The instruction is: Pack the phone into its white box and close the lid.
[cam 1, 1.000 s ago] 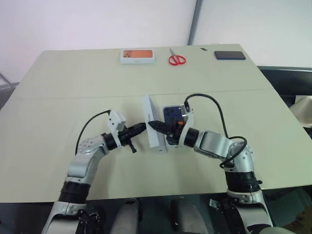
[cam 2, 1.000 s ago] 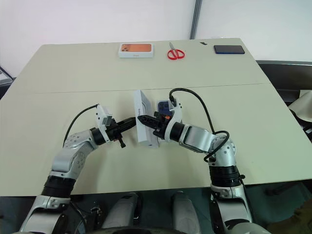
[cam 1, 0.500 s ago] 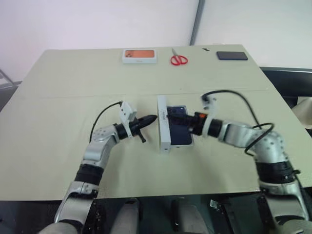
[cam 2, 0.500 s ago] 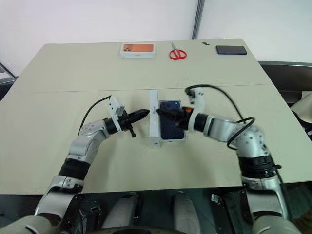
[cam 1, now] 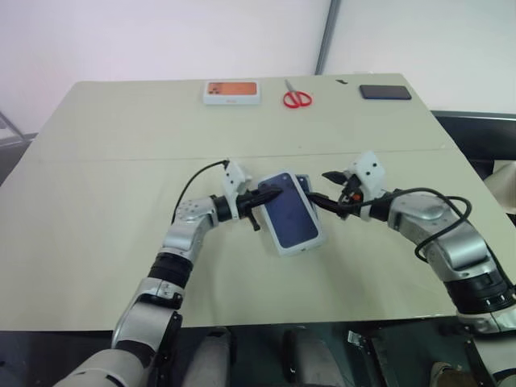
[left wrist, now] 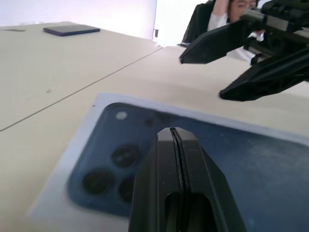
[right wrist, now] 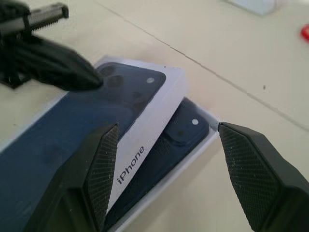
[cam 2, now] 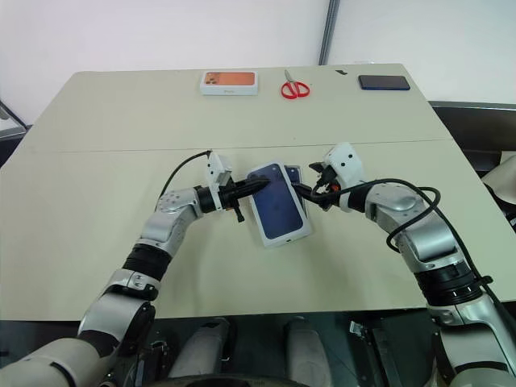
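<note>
Nearly done: phone [right wrist: 186,133] already sits in the white box [right wrist: 205,141] at mid-table, and the lid [cam 2: 278,203] now lies picture-side up on top of it, but skewed. In the right wrist view the lid rests crooked across the box, so one end of the phone and a corner of the box stick out from under it. Left to do, I'd say: square the lid to the box and press it down until it seats.

Left gripper [cam 2: 260,186] is clenched, empty, with its joined tips on the lid's top face near the printed camera cluster, so it looks like pinning or nudging rather than gripping. Right gripper [cam 2: 302,189] is released, its fingers spread just beside the lid's far corner, holding nothing.

Versus a second ago: the lid stood on its long edge next to the box, with the right gripper reaching across at it. Half a second ago it was still upright. Now it has tipped over flat onto the box. Right arm has swung out to the right and let go. Left gripper has moved in from beside the lid to on top of it.

Background items at the far table edge: orange-picture box [cam 2: 228,81], red scissors [cam 2: 293,87], black phone [cam 2: 384,81], all untouched.
</note>
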